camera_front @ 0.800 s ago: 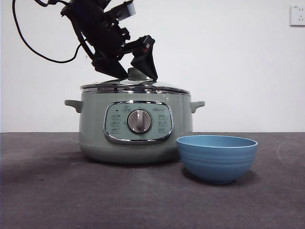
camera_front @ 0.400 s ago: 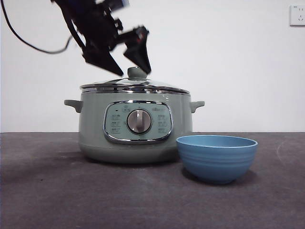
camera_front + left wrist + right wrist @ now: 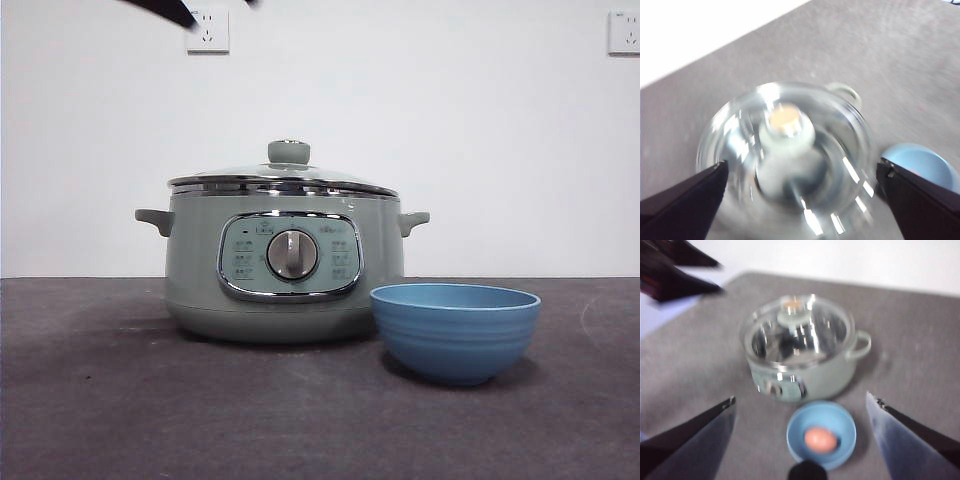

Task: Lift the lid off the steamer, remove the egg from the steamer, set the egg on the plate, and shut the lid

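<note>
The domed clear-glass lid (image 3: 283, 178) sits level on the round sage-green steamer (image 3: 283, 262) at frame centre, knob pointing straight up. The sky-blue bowl-shaped plate (image 3: 455, 331), lower right, holds the pinkish egg (image 3: 820, 439). Left gripper (image 3: 800, 182) gapes wide above the lid, empty; right gripper (image 3: 800, 412) also wide, empty.

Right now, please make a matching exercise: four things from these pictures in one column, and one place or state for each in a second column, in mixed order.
Things
1. lid
2. egg
3. plate
4. left gripper

Places or states
A. open, above the lid's knob
B. on the table beside the steamer
C. closed on the steamer
D. inside the blue plate

Pairs: 1-C, 2-D, 3-B, 4-A
</note>
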